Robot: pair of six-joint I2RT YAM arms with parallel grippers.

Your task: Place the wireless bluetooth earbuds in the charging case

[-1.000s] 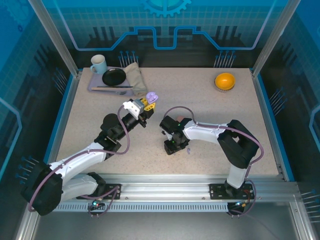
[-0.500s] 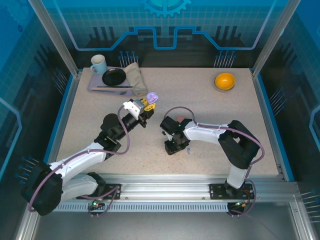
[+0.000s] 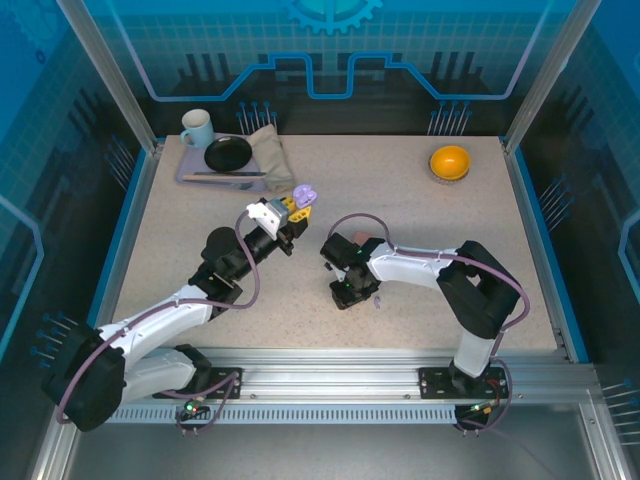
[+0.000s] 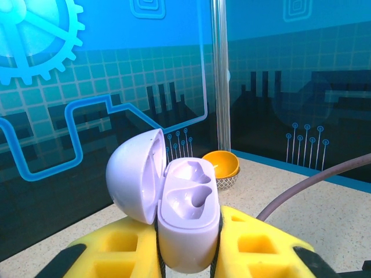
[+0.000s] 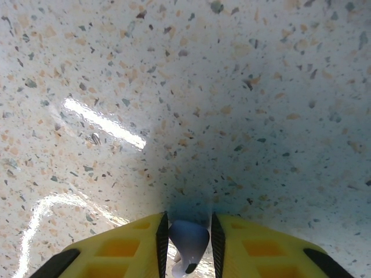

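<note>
A pale purple charging case (image 4: 188, 214) stands with its lid swung open to the left and both sockets empty. My left gripper (image 4: 188, 246) is shut on its lower body. From above, the case (image 3: 304, 193) is held up left of the table's middle by the left gripper (image 3: 296, 205). My right gripper (image 3: 345, 293) points down at the tabletop near the front middle. Its yellow fingers (image 5: 261, 249) are shut on a pale purple earbud (image 5: 188, 240) that rests on the speckled surface. A second tiny purple earbud (image 3: 377, 302) lies just right of that gripper.
An orange bowl (image 3: 450, 161) sits at the back right. A grey tray (image 3: 188, 174) at the back left carries a mug (image 3: 197, 127), a black plate (image 3: 228, 153) and a folded cloth. Something pinkish (image 3: 358, 238) peeks out behind the right arm.
The right gripper's jaws have narrowed around the purple earbud, and that arm shifted very slightly. The left arm and the case have stayed still.
</note>
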